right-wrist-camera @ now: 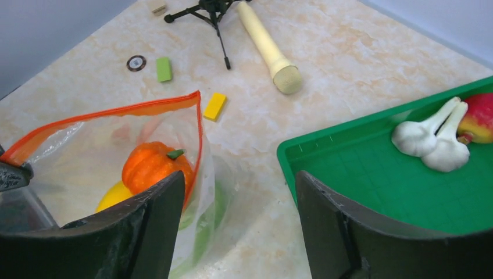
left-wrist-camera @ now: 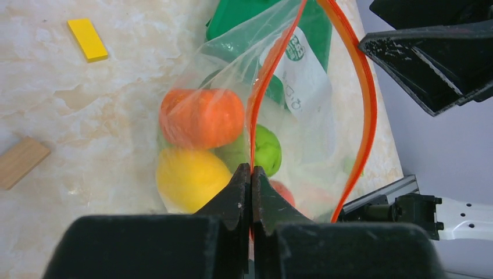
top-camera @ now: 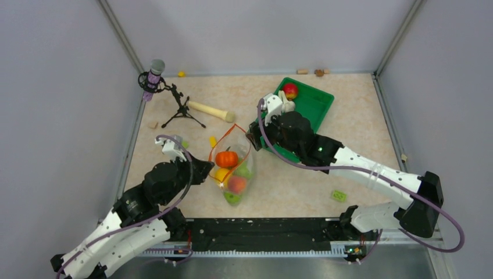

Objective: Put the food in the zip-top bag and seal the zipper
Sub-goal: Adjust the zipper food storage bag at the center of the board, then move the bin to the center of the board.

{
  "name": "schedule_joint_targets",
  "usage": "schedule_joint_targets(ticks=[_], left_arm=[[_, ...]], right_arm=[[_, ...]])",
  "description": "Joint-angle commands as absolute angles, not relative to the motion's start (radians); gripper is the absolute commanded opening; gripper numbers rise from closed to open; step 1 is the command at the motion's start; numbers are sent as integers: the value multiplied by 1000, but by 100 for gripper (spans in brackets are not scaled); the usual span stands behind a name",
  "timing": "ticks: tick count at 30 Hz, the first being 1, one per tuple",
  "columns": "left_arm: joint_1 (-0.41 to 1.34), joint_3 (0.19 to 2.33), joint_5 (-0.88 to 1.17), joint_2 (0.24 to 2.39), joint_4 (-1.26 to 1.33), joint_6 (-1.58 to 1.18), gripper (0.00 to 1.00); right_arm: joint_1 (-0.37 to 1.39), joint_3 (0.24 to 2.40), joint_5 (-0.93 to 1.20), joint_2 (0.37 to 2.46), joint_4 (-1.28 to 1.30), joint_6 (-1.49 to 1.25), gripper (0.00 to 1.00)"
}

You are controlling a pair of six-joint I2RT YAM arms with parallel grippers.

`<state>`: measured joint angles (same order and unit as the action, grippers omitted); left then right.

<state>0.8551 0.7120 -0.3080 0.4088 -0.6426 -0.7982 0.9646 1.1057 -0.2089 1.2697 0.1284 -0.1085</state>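
The zip-top bag point(top-camera: 232, 168) lies mid-table with its mouth held open. Inside it are an orange pumpkin point(left-wrist-camera: 200, 118), a yellow lemon point(left-wrist-camera: 189, 177), a green apple point(left-wrist-camera: 267, 150) and a reddish fruit point(top-camera: 236, 184). My left gripper point(left-wrist-camera: 251, 170) is shut on the near side of the orange-red zipper point(left-wrist-camera: 365, 93). My right gripper point(right-wrist-camera: 241, 177) hangs open over bare table between the bag point(right-wrist-camera: 87, 151) and the green tray point(right-wrist-camera: 349, 174), holding nothing. White garlic point(right-wrist-camera: 433, 142) and a red apple point(right-wrist-camera: 478, 118) lie in the tray.
A beige wooden pin point(top-camera: 210, 111) and a microphone on a small tripod point(top-camera: 183, 110) stand at the back left. Small blocks lie about: yellow point(right-wrist-camera: 215, 106), green point(right-wrist-camera: 164, 69), another green point(top-camera: 339, 196), and a wooden one point(left-wrist-camera: 20, 161).
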Motion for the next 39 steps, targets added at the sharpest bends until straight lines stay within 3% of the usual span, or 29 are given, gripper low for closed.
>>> schedule_joint_targets(ticks=[1,6,18,32,39], left_arm=[[851,753,-341,407,-631,-787,0],[852,727,-410,391,-633,-801,0],[852,659,-463,354,-523,-760,0],[851,583,-432,293,-399,-674,0],[851,545,-406,296,-345,-656,0]], right_arm=[[953,1111,-81,1231,90,-85,75],[945,1066,-140,1194,52,-88,99],[606,1070,-138,1290,-33,-267,99],[403,1464,-161,1970,-62,-153,92],[400,1527,-250,2120,-126,-68,92]])
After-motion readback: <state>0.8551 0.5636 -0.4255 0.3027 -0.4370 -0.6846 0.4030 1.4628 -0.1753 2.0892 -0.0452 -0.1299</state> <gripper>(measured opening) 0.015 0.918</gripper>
